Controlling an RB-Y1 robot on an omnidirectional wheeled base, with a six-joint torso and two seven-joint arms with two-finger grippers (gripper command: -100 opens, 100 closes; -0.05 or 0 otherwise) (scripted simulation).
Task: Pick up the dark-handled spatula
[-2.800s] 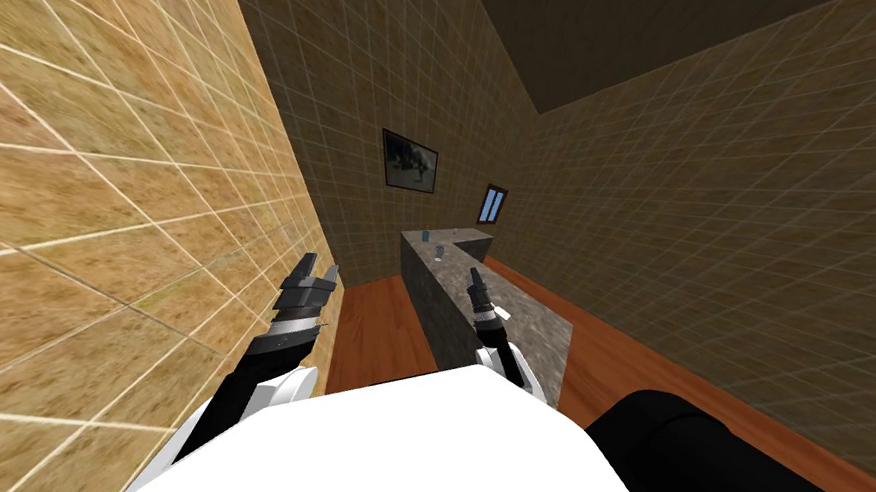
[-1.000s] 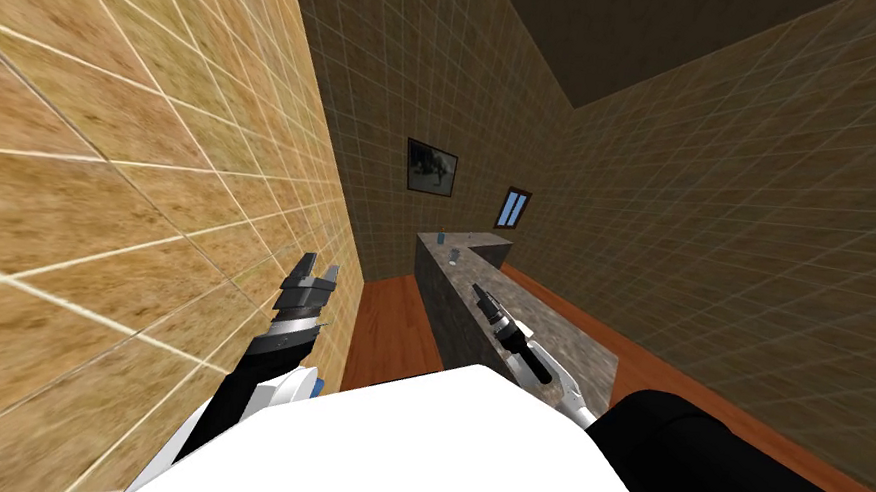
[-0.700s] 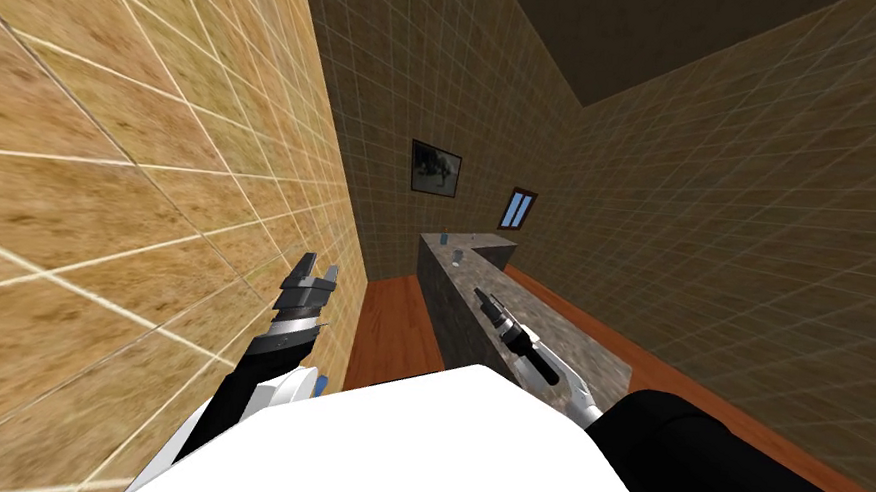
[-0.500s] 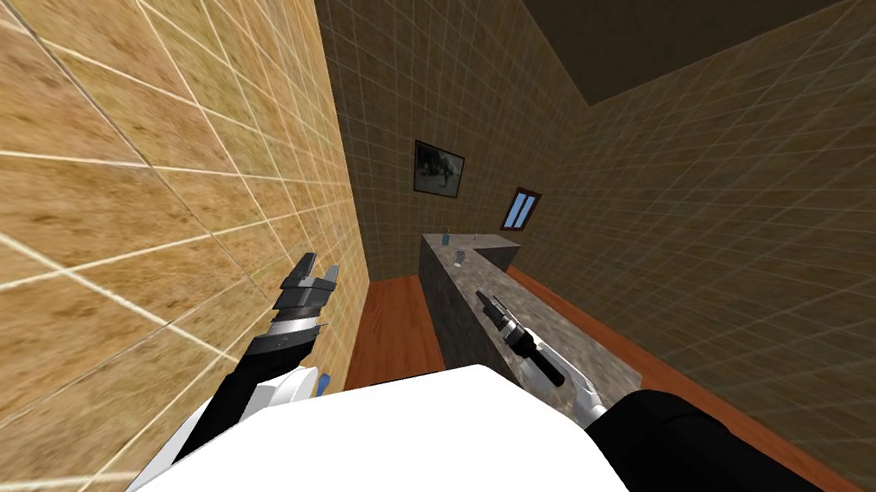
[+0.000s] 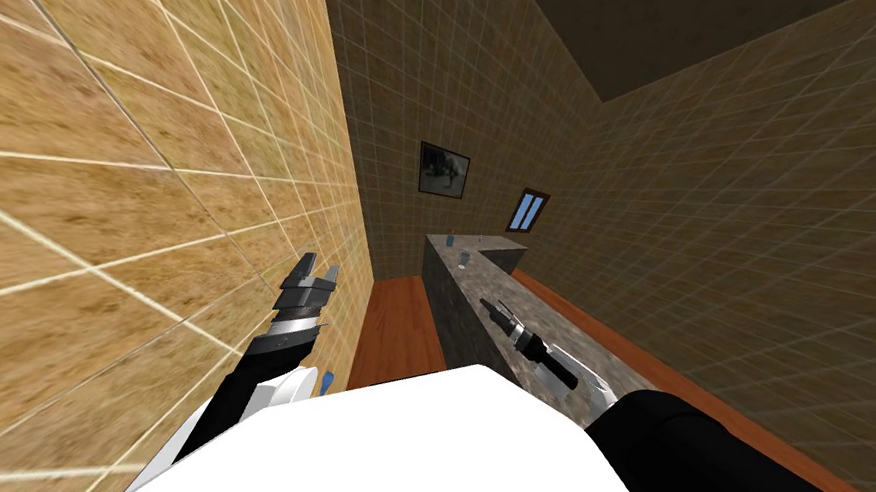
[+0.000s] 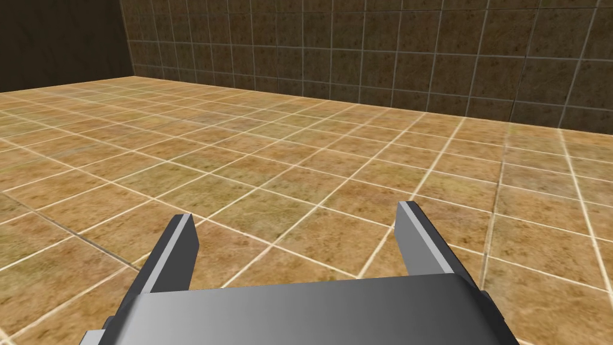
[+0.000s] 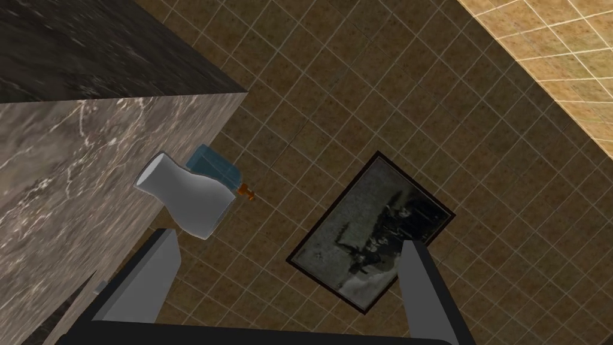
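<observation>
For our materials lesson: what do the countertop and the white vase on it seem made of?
Countertop: likely marble or similar stone, grey-brown with white veining. Vase: smooth, plain white, maybe glazed ceramic; the look leaves it open.

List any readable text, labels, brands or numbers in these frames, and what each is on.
No readable text in these views.
Framed picture on the wall: dark, blurry image, no lettering.
White vessel on the stone counter: plain, unmarked.
Blue object just beyond the vessel: no label I can make out.
</observation>
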